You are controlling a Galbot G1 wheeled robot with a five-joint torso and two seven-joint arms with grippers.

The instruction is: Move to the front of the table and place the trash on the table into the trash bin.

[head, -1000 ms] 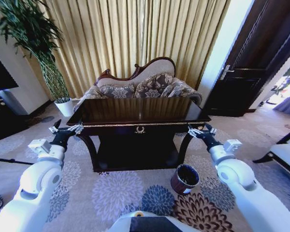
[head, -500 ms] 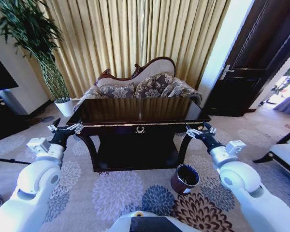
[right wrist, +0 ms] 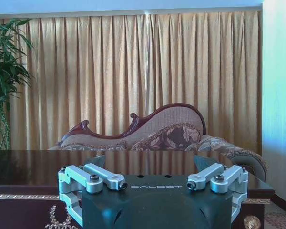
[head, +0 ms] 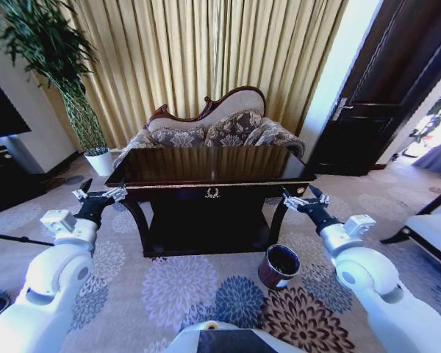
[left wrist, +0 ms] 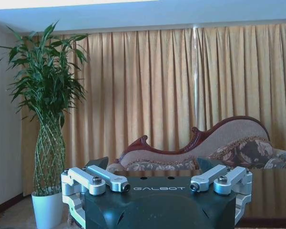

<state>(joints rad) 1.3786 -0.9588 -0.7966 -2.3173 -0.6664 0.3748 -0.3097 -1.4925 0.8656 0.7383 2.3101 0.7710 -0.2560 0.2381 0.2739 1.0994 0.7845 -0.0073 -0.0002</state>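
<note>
I see the bin (head: 279, 266) lower right (dark inside), table (head: 213, 166) centre; left gripper (head: 99, 196) and right gripper (head: 303, 199) spread wide.

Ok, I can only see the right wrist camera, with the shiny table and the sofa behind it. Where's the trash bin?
Observer: The trash bin stands on the carpet beside the front right leg of the table, lower than the open right gripper.
Operator: Is it standing up or tipped over?
Observer: Upright, with its mouth facing up and a dark inside.
Operator: And where's the other arm?
Observer: The left gripper is held up, open, just off the table's front left corner.
</note>
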